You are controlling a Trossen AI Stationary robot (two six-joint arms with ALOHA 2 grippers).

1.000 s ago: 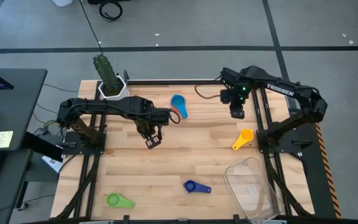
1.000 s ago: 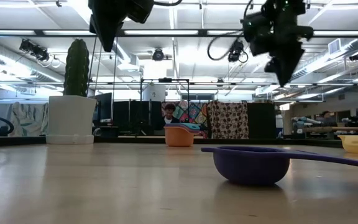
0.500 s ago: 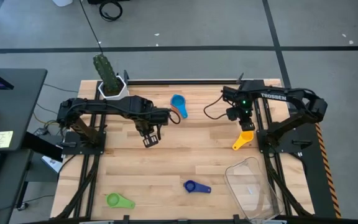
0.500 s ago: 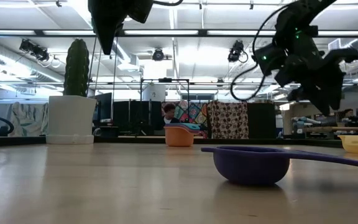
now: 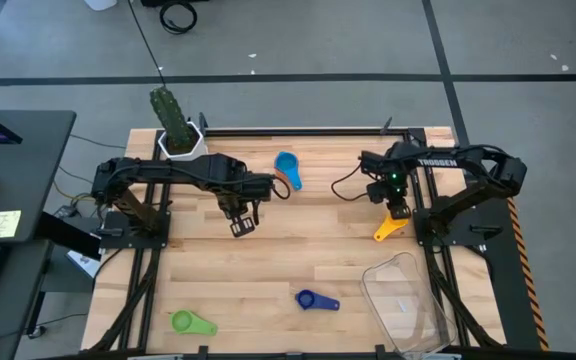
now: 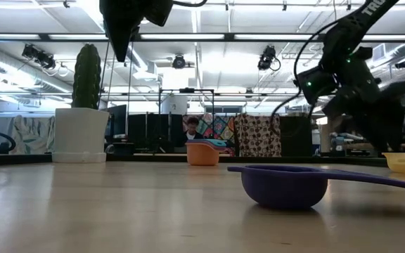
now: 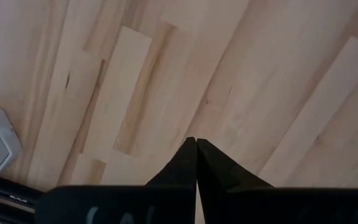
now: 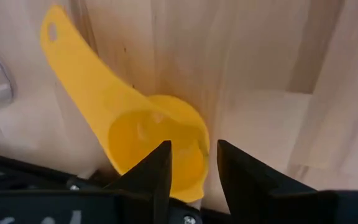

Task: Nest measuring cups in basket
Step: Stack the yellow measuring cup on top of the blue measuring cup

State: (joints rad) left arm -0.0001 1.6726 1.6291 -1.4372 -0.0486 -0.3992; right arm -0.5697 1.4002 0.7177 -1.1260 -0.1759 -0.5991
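Yellow plastic measuring cup [image 5: 391,224] with a flat handle lies on the right part of the pale wooden table [image 5: 268,270], bowl up, handle pointing front-left, past the left side of the clear rectangular plastic basket [image 5: 406,300], which sits at the table's front right corner, close to both edges. Right gripper [image 5: 399,208] is directly over the cup's bowl; in the right wrist view its two dark fingers [image 8: 158,163] stand apart, straddling the bowl's rim, not closed on it. Bare wood lies open on the cup's inboard side. Other cups are scattered well apart: dark blue scoop [image 5: 314,299] near the front edge just left of the basket, green scoop [image 5: 190,322] at the front left edge, light blue scoop [image 5: 287,167] and an orange one [image 5: 294,180] touching it near the back middle. Left gripper [image 5: 242,225] hangs above bare wood at centre left, fingers pressed together, holding nothing. White hexagonal cactus pot [image 5: 180,143] stands at the back left edge.
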